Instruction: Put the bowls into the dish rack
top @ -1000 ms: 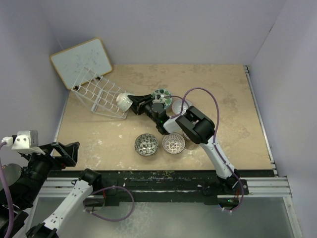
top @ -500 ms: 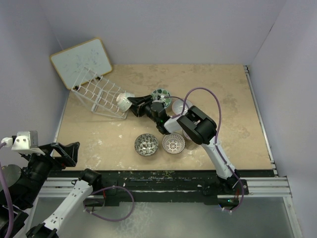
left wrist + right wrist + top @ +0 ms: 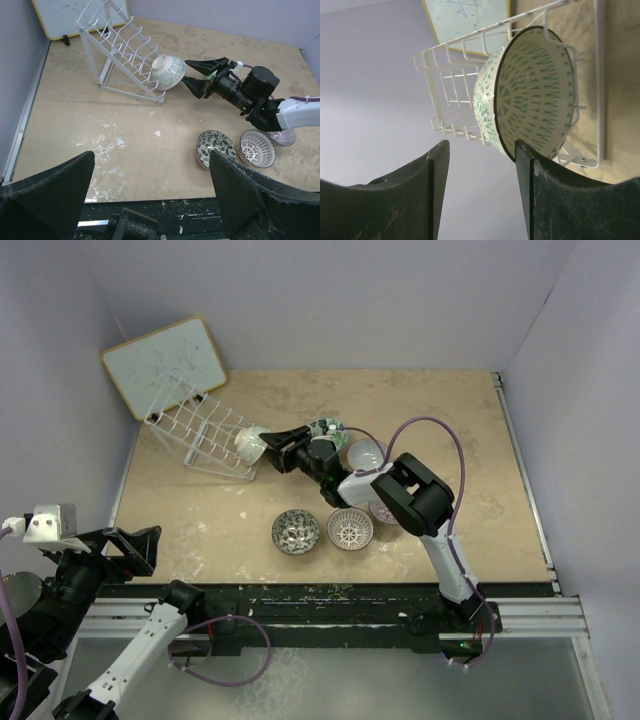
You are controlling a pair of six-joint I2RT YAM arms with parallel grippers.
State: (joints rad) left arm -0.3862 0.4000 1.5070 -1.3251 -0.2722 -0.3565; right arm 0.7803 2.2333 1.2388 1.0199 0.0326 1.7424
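Observation:
A green-white bowl [image 3: 249, 444] stands on edge in the near end slot of the white wire dish rack [image 3: 190, 425]. My right gripper [image 3: 277, 450] is open, its fingertips just off the bowl's rim. The right wrist view shows the bowl [image 3: 535, 95] against the rack's wires [image 3: 455, 107], beyond my gripper [image 3: 481, 147]. On the table lie a black-white bowl [image 3: 296, 531], a radial white bowl [image 3: 350, 528], a purple-pink bowl [image 3: 384, 513] partly hidden by the arm, a green bowl [image 3: 326, 427] and a pale bowl [image 3: 365, 453]. My left gripper [image 3: 152, 195] is open and empty at the near left edge.
A wood-framed whiteboard [image 3: 165, 360] leans against the back wall behind the rack. Walls close the left, back and right sides. The right arm's cable [image 3: 440, 435] loops above the table. A black rail [image 3: 330, 590] runs along the near edge.
The right arm's elbow has swung to the right and its jaws now stand apart by the green-white bowl, which stays in the rack. The left arm has not moved.

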